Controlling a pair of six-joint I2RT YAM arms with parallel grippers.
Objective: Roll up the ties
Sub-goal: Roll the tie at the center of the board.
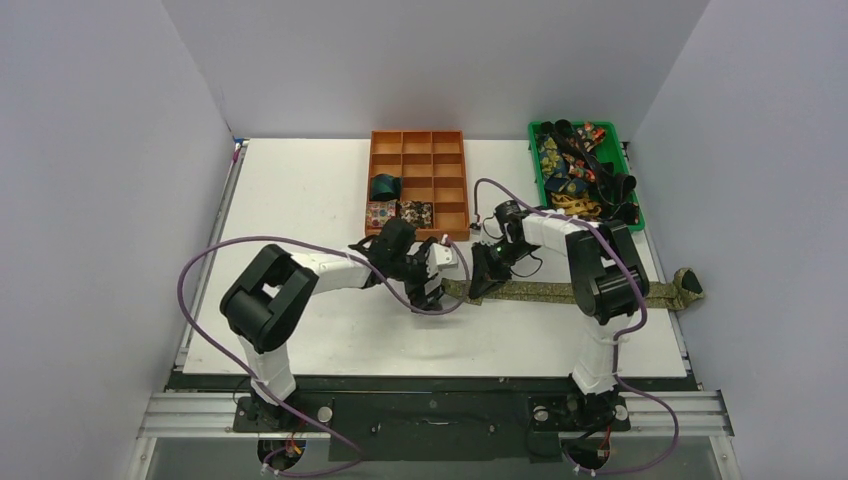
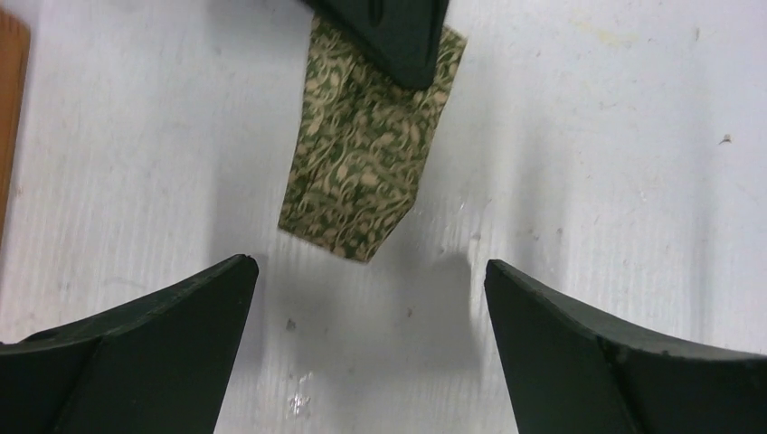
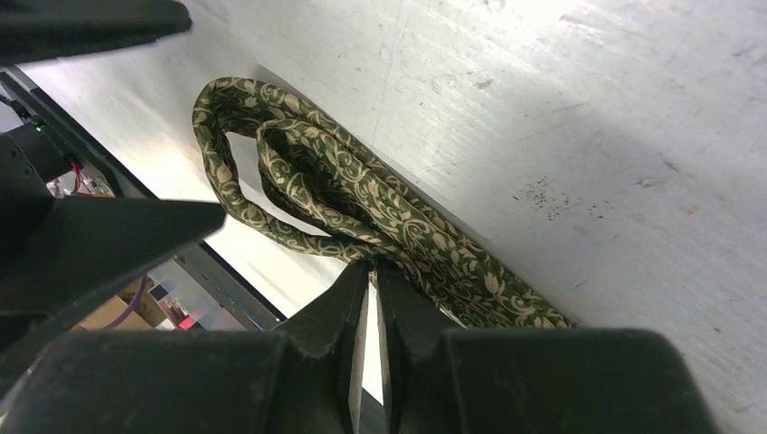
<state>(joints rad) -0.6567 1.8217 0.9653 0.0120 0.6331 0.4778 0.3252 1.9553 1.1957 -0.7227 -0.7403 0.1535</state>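
Note:
An olive-gold patterned tie (image 1: 560, 292) lies flat across the table, its wide end looped at the right edge (image 1: 688, 288). My right gripper (image 1: 478, 283) is shut on the tie near its narrow left end. In the right wrist view the fingertips (image 3: 373, 267) pinch the fabric (image 3: 362, 199). In the left wrist view, the narrow end (image 2: 362, 172) sits slightly raised under a right finger (image 2: 398, 36). My left gripper (image 2: 371, 267) stands wide open just short of that end, with bare table between its fingers and nothing held.
An orange compartment tray (image 1: 450, 160) at the back holds a teal coil (image 1: 385, 186), a floral coil (image 1: 381, 213) and a dark coil (image 1: 417, 212). A green bin (image 1: 537, 160) at the back right holds a heap of ties. Purple cables loop by both arms.

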